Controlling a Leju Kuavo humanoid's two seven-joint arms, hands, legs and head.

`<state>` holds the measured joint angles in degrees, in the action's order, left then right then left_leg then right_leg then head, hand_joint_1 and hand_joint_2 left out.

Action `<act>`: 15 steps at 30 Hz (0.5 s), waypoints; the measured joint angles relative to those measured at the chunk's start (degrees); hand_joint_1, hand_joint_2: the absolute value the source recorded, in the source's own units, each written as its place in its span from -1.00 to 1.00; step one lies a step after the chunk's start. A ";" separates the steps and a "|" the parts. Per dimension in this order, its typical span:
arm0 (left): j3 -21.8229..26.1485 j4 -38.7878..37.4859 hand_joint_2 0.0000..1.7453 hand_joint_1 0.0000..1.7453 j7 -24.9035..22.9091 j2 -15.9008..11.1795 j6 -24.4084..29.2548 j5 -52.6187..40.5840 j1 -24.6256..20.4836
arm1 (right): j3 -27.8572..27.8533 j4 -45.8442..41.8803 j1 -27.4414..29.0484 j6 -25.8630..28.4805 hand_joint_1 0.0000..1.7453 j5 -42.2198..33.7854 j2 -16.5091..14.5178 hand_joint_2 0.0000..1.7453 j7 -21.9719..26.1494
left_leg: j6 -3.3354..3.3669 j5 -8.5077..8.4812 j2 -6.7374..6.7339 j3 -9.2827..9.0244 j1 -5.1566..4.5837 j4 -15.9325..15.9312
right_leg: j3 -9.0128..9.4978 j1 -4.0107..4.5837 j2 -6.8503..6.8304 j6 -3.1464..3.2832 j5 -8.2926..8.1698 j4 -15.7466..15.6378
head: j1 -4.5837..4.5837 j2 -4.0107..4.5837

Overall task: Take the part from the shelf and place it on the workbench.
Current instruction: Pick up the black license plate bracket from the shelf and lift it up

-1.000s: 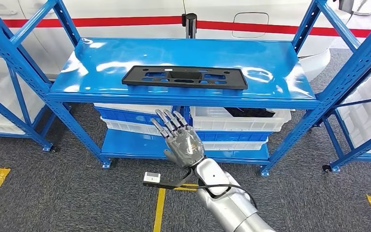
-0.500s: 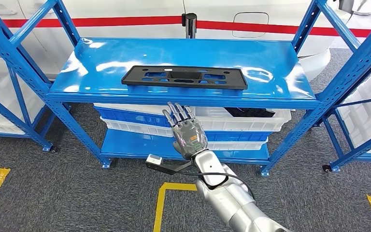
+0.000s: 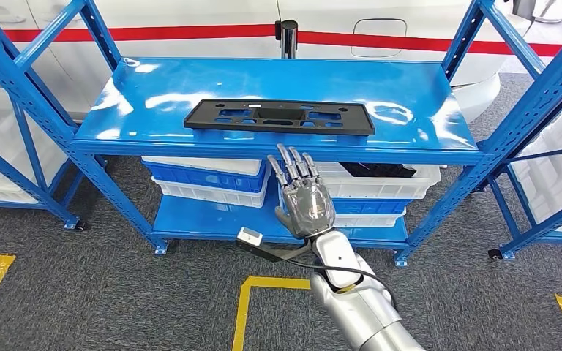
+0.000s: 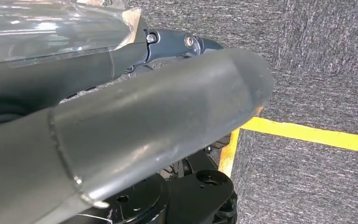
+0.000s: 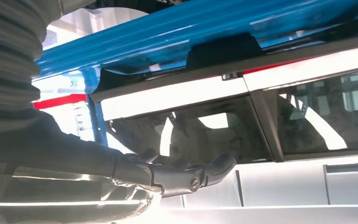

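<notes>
The task is barely begun — the flat black plastic part with cut-out slots (image 3: 279, 117) lies untouched on the top board of the blue metal shelf (image 3: 424, 117), near its front edge. The right hand (image 3: 304, 199) is raised just below that front edge, under the part, fingers straight and apart, holding nothing. The left hand (image 4: 135, 130) hangs over the floor; whether its fingers are apart I cannot tell. Reaching, gripping, carrying and placing on the counter — all left.

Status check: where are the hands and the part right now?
Right hand open, raised in front of the shelf edge, fingers apart. Left hand hanging low over the floor, state unclear. Black part flat on top shelf, untouched. Path looks unobstructed.
</notes>
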<state>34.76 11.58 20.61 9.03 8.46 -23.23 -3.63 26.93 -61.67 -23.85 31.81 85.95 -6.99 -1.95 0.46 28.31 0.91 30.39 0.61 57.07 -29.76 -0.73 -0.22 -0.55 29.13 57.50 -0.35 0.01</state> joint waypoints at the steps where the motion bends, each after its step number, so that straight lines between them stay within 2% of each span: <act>1: -0.02 0.00 -1.00 -1.00 0.00 0.00 0.00 0.00 0.00 | -0.01 -0.34 0.17 0.01 -1.00 -0.02 0.00 1.00 0.04 | 0.00 0.00 0.00 0.00 0.01 0.00 | 0.00 0.00 0.00 0.00 0.00 0.00 | 0.00 0.00; 7: -0.05 0.00 -1.00 -1.00 0.13 0.01 0.00 -0.02 0.00 | -0.27 -1.50 0.76 0.13 -1.00 -0.03 0.02 1.00 0.07 | 0.01 0.01 0.00 0.00 0.00 0.03 | 0.01 -0.02 0.00 -0.01 -0.01 -0.02 | 0.00 0.01; 10: -0.07 0.00 -1.00 -1.00 0.46 0.02 0.00 -0.20 0.00 | -0.65 -2.04 1.15 0.53 -1.00 -0.02 0.02 1.00 0.07 | 0.11 0.07 0.06 0.21 -0.03 0.40 | 0.00 -0.31 0.02 -0.14 -0.10 -0.03 | -0.01 0.01; 13: -0.09 0.00 -1.00 -1.00 0.66 0.02 0.00 -0.49 0.00 | -0.98 -2.90 1.79 0.93 -1.00 0.09 0.05 1.00 0.10 | 0.28 0.16 0.10 0.45 -0.05 0.67 | -0.04 -0.39 0.02 -0.27 -0.17 -0.06 | -0.02 0.00; 15: -0.11 0.00 -1.00 -1.00 0.70 0.02 0.00 -0.75 -0.02 | -1.14 -3.60 2.09 1.03 -1.00 0.22 0.06 1.00 0.21 | 0.62 0.13 0.08 0.47 -0.10 0.48 | 0.02 -0.35 0.02 -0.56 -0.32 -0.34 | -0.03 0.01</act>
<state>34.65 11.58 21.32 9.05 8.46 -23.99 -3.65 25.80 -65.28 -21.76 32.85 86.17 -6.93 -1.73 1.09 28.44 0.99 30.86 0.52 57.55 -29.74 -1.08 -0.20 -1.11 28.81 57.16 -0.38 0.02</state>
